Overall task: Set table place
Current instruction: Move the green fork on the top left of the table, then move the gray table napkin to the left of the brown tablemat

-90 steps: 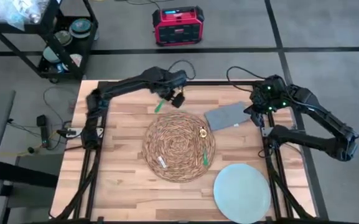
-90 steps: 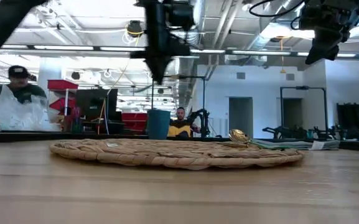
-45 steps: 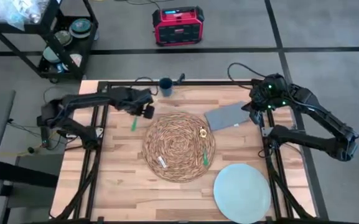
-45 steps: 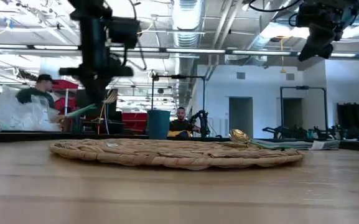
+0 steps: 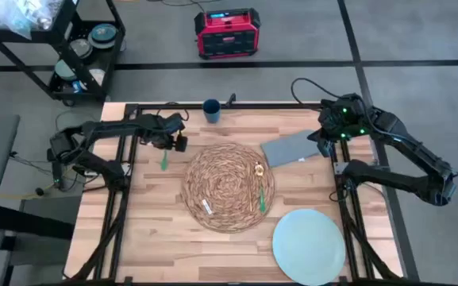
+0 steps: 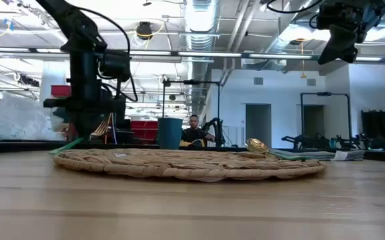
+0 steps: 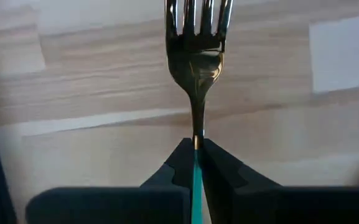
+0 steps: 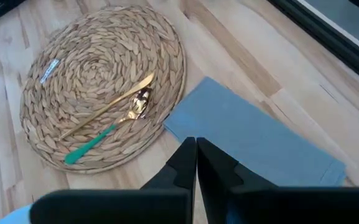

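Smooth pale-blue round plate (image 5: pixel 309 245) lies at the near right corner of the light-wood plank tabletop (image 5: pixel 149 230), clear of the mat. Round woven straw-brown placemat (image 5: pixel 229 187), spiral weave, sits flat at the tabletop's centre. On it lie a gold spoon with a green handle (image 8: pixel 107 129), a gold knife (image 8: pixel 107 106) crossing beside it, and a small pale wrapped item (image 5: pixel 206 206) on the mat's near-left part. Grey square napkin (image 5: pixel 291 148), soft cloth, lies flat just beyond the mat's right edge, one corner close to the weave.

Left tool (image 5: pixel 169 143) is low over bare planks left of the mat, fingers (image 7: pixel 219 174) clamped together on the green handle of a fork (image 7: pixel 195 43) with polished metal tines. Right tool (image 8: pixel 196 155) hangs above the napkin, fingers pressed together, holding nothing.

A dark blue cylindrical cup (image 5: pixel 211 110) stands upright at the far edge, by the black frame rail.
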